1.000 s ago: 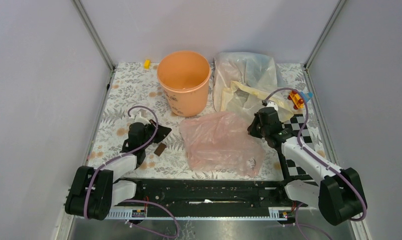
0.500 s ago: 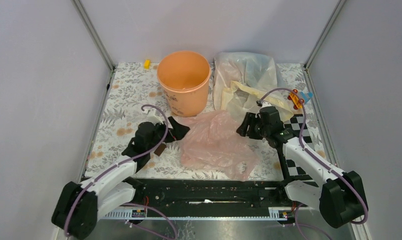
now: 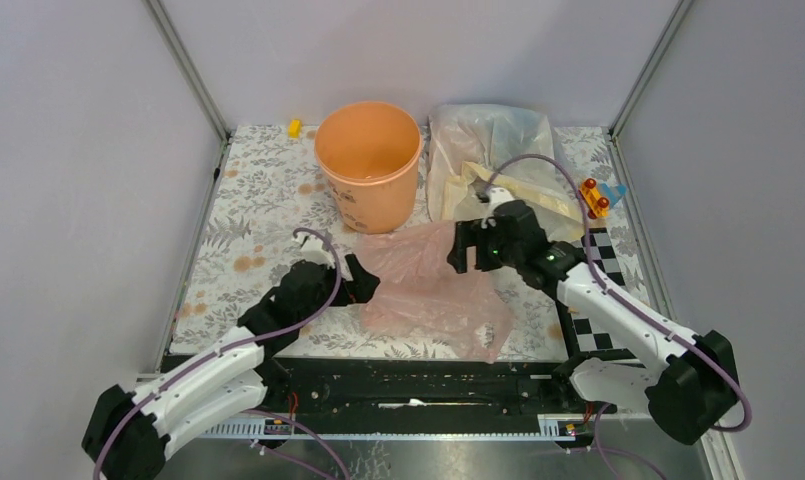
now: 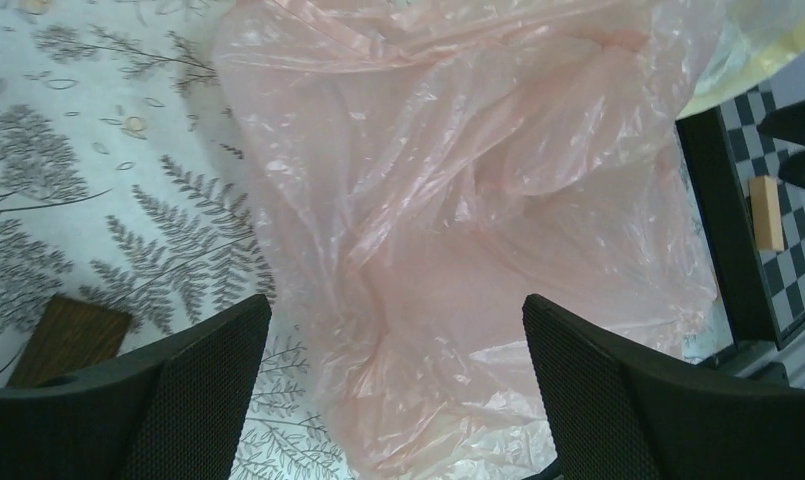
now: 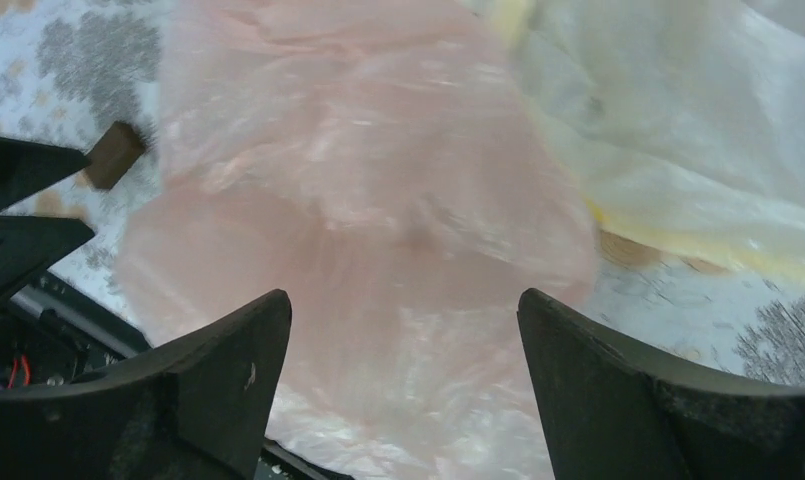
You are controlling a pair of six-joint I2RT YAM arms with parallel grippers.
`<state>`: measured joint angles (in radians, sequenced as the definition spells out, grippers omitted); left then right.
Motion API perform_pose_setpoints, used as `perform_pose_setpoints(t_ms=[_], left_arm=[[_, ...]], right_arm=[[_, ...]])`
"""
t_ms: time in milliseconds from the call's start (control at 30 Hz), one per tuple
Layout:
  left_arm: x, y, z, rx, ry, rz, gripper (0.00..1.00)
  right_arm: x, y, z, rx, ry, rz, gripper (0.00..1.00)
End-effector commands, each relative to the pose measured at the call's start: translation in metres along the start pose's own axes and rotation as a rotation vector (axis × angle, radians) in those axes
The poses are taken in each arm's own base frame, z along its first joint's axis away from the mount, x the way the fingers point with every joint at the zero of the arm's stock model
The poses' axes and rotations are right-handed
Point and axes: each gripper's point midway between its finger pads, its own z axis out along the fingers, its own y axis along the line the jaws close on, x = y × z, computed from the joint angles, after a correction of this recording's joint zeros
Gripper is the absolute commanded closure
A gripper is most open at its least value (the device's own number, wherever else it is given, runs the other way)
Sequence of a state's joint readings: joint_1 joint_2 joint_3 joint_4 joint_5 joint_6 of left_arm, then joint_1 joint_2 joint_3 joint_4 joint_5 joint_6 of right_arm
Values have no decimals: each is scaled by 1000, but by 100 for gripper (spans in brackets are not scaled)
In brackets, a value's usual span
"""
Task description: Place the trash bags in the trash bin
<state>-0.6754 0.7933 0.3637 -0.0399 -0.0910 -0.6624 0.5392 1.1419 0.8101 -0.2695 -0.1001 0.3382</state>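
The pale-pink trash bag lies crumpled on the floral table, in front of the peach-orange trash bin, which stands upright at the back. My left gripper is open at the bag's left edge. In the left wrist view the left gripper straddles the pink film without pinching it. My right gripper is open over the bag's upper right corner. The right wrist view shows the right gripper spread wide above the pink film.
A clear whitish bag and a cream-yellow bag lie right of the bin. A checkerboard sits at the right edge, with a red-yellow toy behind it. A brown block lies left of the pink bag. A yellow piece is at the back.
Both grippers have gone from shut to open. The left arm reached right and the right arm left, both over the pink bag, which has bunched slightly.
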Motion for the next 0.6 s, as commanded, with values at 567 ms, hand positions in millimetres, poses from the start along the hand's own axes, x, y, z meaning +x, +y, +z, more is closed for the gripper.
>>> perform_pose_setpoints(t_ms=[567], left_arm=[[-19, 65, -13, -104, -105, -221, 3]], right_arm=[[106, 158, 49, -147, 174, -872, 13]])
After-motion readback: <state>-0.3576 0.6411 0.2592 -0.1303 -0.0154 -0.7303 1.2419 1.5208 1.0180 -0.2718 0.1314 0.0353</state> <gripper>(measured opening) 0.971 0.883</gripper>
